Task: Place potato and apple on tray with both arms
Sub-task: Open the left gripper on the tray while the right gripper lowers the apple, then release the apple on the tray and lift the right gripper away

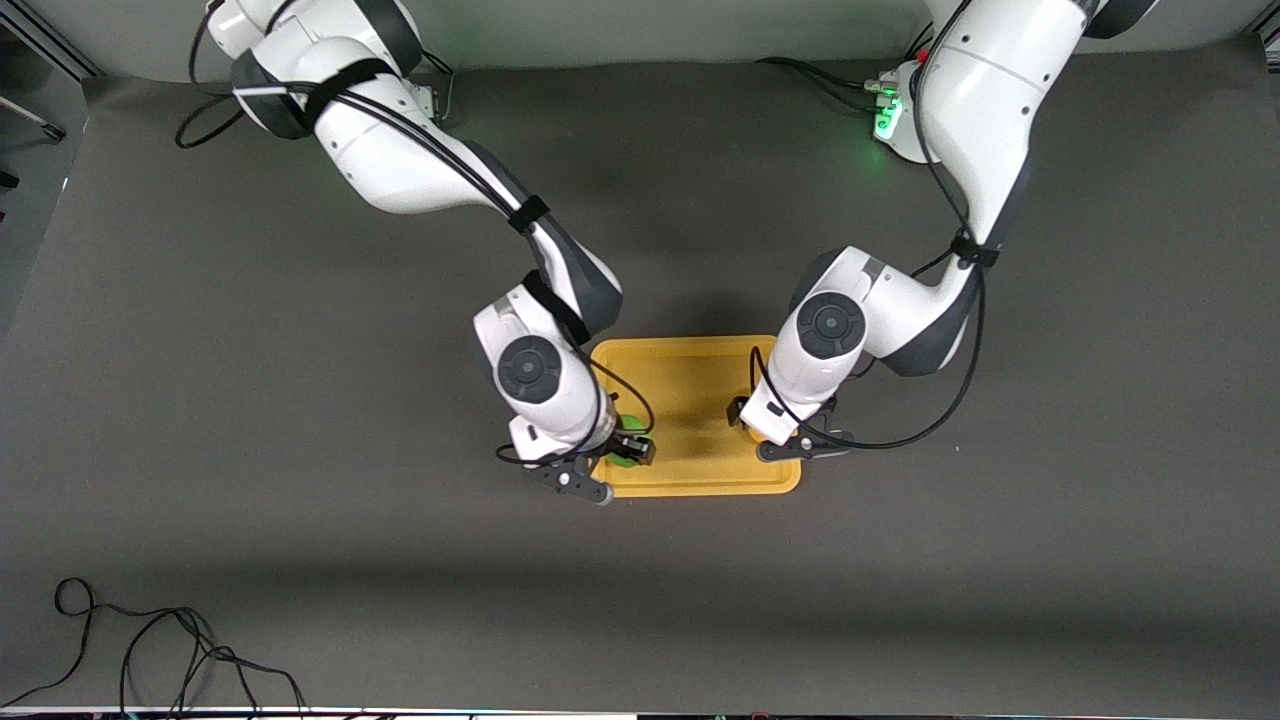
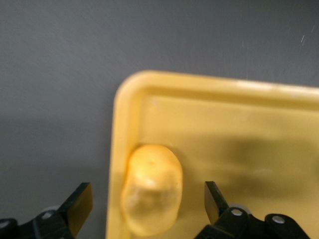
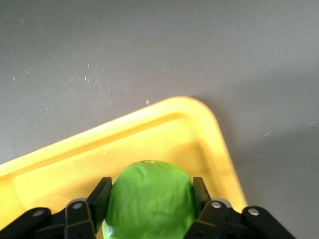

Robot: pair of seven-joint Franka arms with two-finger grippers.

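Front view shows both arms bent down over one flat rectangular yellow-orange plastic tray with a low rim (image 1: 690,385), set at the middle of the dark grey table (image 1: 300,560). Nearest the front camera, at the tray's corner toward the right arm's end, the right gripper (image 1: 618,462) is seen clamped on one small round bright green apple (image 1: 628,447); in the right wrist view the apple (image 3: 148,201) is pinched between the black fingers (image 3: 99,196), low over the tray floor just inside the rounded corner (image 3: 209,124). At the tray's corner toward the left arm's end, the left gripper (image 1: 795,440) is held low. In the left wrist view one small lumpy oval yellow-orange potato (image 2: 151,189) is seen lying on the tray floor against the rim (image 2: 117,149), and the left gripper (image 2: 148,205) stands wide, its fingers (image 2: 79,206) well apart from the potato on either side. The potato is hidden under the wrist in the front view. Placing is judged half done: the potato is released, the apple not yet. Next, the right fingers would need to be spread with the apple low enough not to roll over the rim, and the left gripper lifted straight up without brushing the potato. Counted: one tray, one potato, one apple, two arms.
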